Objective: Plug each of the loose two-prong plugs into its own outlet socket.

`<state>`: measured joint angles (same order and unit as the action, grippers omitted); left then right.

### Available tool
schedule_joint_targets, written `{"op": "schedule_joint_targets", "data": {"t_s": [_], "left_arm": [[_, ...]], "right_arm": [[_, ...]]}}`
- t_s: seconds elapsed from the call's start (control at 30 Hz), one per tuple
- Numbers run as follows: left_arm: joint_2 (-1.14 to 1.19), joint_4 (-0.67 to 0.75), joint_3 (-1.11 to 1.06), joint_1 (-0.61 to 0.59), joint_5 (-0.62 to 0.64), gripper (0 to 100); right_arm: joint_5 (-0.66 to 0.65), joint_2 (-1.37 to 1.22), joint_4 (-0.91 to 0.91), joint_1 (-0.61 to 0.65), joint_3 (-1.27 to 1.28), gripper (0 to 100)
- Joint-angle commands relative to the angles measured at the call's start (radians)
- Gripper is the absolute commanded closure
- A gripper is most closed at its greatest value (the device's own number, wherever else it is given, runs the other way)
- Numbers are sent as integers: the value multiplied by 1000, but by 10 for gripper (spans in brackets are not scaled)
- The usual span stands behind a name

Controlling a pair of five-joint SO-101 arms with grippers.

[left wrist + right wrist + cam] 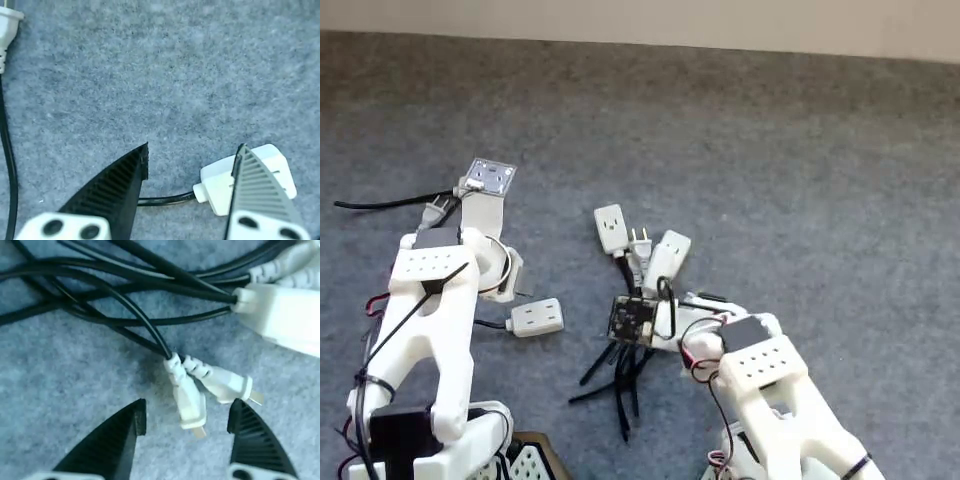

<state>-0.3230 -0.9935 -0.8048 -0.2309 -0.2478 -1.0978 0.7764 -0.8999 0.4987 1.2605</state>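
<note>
My right gripper (187, 407) is open just above the grey carpet, its fingertips on either side of two white two-prong plugs (190, 405) (225, 385) that lie side by side on black cords. A white outlet socket (285, 320) lies just beyond them. My left gripper (192, 147) is open over bare carpet, with another white socket (220, 185) beside one finger (252, 185). A third plug (7, 20) lies farther off. In the high view I see sockets (610, 228) (665, 255) (535, 317) and plugs (640, 240) (435, 210).
A tangle of black cords (620, 370) spreads over the carpet (800, 170) between the two arms. One black cord (380, 204) trails off to the left from near the far plug. Open carpet lies beyond the sockets and to the right.
</note>
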Motion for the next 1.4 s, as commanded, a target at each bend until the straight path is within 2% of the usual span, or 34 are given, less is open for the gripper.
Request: {"op": "schedule_joint_targets", "data": {"t_s": [0.0,0.13,0.37,0.43,0.6,0.73,0.83,0.93,1.0,1.1,1.17,1.3,1.37], "left_arm": [[1,23,5,2,6,723],[1,25,-10,2,6,723],[1,23,-21,2,6,723],[1,23,-21,2,6,723],[1,23,-22,2,6,723],[1,23,-22,2,6,723],[1,23,-22,2,6,723],[1,23,-22,2,6,723],[1,23,-22,2,6,723],[1,21,-22,2,6,723],[1,21,-30,2,6,723],[1,25,-42,5,6,723],[1,23,-47,21,6,723]], "right_arm": [[-20,28,77,62,30,735],[54,28,180,128,84,735],[57,28,216,130,87,739],[51,28,216,130,91,785],[-23,28,208,131,128,995],[-3,36,194,128,143,995],[74,39,96,99,122,994],[72,38,-81,74,30,994],[68,38,-223,77,-28,994],[-9,35,-344,111,-59,994],[-12,36,-320,139,-13,994],[87,33,-117,151,91,994],[97,33,-56,151,133,990]]}}
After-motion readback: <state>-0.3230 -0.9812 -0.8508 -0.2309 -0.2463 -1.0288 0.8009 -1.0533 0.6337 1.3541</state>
